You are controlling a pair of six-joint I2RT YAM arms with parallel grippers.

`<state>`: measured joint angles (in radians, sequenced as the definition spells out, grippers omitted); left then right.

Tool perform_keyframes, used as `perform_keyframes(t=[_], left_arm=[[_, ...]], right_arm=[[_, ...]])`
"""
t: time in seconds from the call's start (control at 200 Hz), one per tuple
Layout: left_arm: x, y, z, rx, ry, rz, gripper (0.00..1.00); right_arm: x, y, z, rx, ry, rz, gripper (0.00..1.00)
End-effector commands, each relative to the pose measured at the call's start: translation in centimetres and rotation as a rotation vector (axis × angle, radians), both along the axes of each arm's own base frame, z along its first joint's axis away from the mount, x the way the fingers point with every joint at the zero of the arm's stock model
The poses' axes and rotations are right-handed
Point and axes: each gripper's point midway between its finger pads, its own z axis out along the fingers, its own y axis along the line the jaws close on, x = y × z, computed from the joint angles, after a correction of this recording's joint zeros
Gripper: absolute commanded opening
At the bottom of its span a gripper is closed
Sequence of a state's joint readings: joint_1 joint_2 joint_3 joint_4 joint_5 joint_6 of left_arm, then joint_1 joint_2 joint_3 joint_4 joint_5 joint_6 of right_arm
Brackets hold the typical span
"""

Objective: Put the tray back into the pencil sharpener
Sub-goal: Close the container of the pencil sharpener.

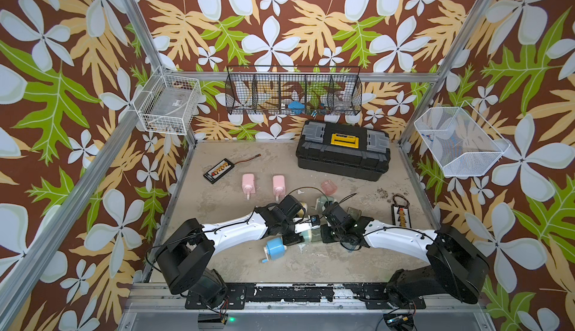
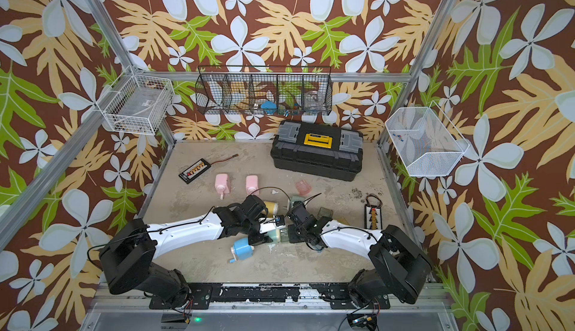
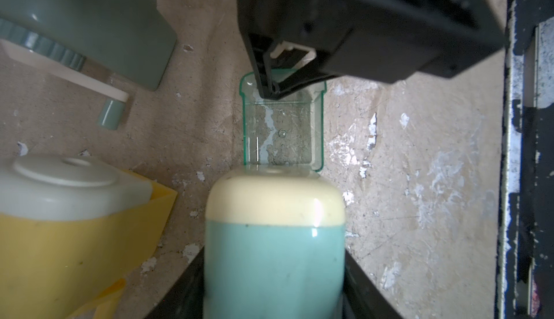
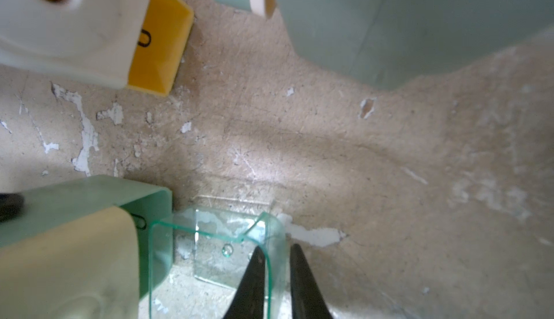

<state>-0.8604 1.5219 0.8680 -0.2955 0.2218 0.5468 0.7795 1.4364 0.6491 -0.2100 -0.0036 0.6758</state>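
Observation:
My left gripper (image 3: 274,287) is shut on the teal pencil sharpener (image 3: 274,242) with the cream end, which stands upright on the table (image 3: 404,182). The clear green tray (image 3: 281,128) lies in line with it, one end at the sharpener's cream face and most of it sticking out. My right gripper (image 4: 277,251) straddles the tray's (image 4: 215,242) far wall, one finger inside and one outside, jaws slightly apart. In both top views the two grippers meet at mid-table, left gripper (image 1: 294,236) and right gripper (image 1: 326,234), sharpener (image 2: 273,234) between them.
A yellow sharpener (image 3: 60,227) and a grey-green sharpener (image 3: 90,26) lie close by. A blue sharpener (image 1: 275,248) lies under the left arm. Two pink sharpeners (image 1: 249,183), a pink tray (image 1: 329,187) and a black toolbox (image 1: 342,152) lie farther back.

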Motion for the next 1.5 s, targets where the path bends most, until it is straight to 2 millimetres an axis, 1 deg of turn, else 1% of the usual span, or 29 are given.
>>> perform_keyframes(t=[0.0,0.145,0.27,0.551,0.671,0.931,1.196,1.401,1.496], left_arm=[[0.2,-0.5,0.4,-0.023,-0.009,0.005,0.47],[0.2,-0.6,0.2,-0.017,-0.006,0.003,0.47],[0.2,-0.7,0.2,-0.013,-0.006,0.002,0.47],[0.1,-0.7,0.0,-0.006,0.001,-0.005,0.47],[-0.2,-0.8,0.0,-0.010,0.014,-0.015,0.47],[-0.4,-0.9,-0.3,-0.007,0.032,-0.021,0.46],[-0.1,-0.8,-0.5,0.003,0.021,-0.008,0.46],[-0.2,-0.5,-0.7,0.012,0.015,-0.004,0.45],[-0.1,-0.5,-0.7,0.011,0.011,-0.004,0.45]], right_arm=[[0.2,0.3,0.3,0.015,-0.009,-0.002,0.18],[0.0,0.8,0.3,0.048,0.001,0.004,0.14],[-0.1,1.2,0.3,0.071,0.005,0.006,0.12],[0.3,1.3,0.8,0.082,-0.009,-0.014,0.12],[0.5,1.0,0.8,0.071,-0.014,-0.036,0.12],[0.6,1.8,0.9,0.080,-0.009,-0.027,0.12],[-0.4,3.7,1.5,0.220,0.021,0.005,0.13],[-0.8,3.3,2.0,0.296,0.014,-0.012,0.17],[-0.9,3.3,2.3,0.338,0.012,-0.010,0.18]])
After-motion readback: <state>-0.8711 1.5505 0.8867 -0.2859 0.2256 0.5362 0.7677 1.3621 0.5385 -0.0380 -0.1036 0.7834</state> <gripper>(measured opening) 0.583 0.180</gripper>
